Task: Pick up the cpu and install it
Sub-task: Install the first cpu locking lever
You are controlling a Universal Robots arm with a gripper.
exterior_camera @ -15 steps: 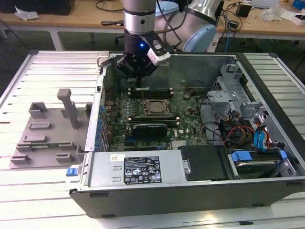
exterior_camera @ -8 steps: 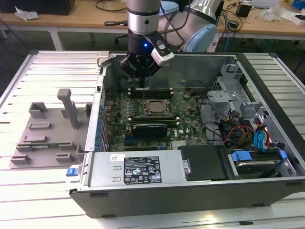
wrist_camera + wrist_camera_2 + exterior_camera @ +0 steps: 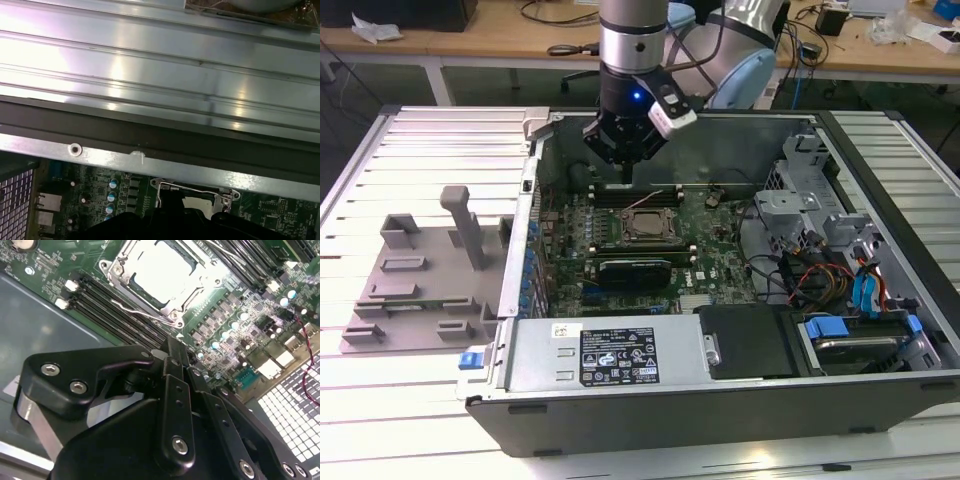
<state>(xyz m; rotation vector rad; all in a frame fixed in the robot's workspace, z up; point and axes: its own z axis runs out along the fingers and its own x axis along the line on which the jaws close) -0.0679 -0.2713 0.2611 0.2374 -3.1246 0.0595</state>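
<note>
Open computer case point(image 3: 880, 300), cpu point(image 3: 642, 225) socketed

Exterior view: looks down at an angle from in front of the open computer case point(image 3: 720, 390), far enough back to take in the whole case, the slatted worktop point(image 3: 420, 130) and the grey fixture tray point(image 3: 420, 280) on the exterior view's left.
Second wrist view: rides close behind the black claw point(image 3: 170, 347), facing down along it onto the motherboard point(image 3: 235, 325) (very near).
First wrist view: looks past the case's edge point(image 3: 150, 160) onto the worktop slats point(image 3: 150, 75).
Shared: all three show the socket point(image 3: 642, 225) point(image 3: 162, 272) point(image 3: 195, 195).
</note>
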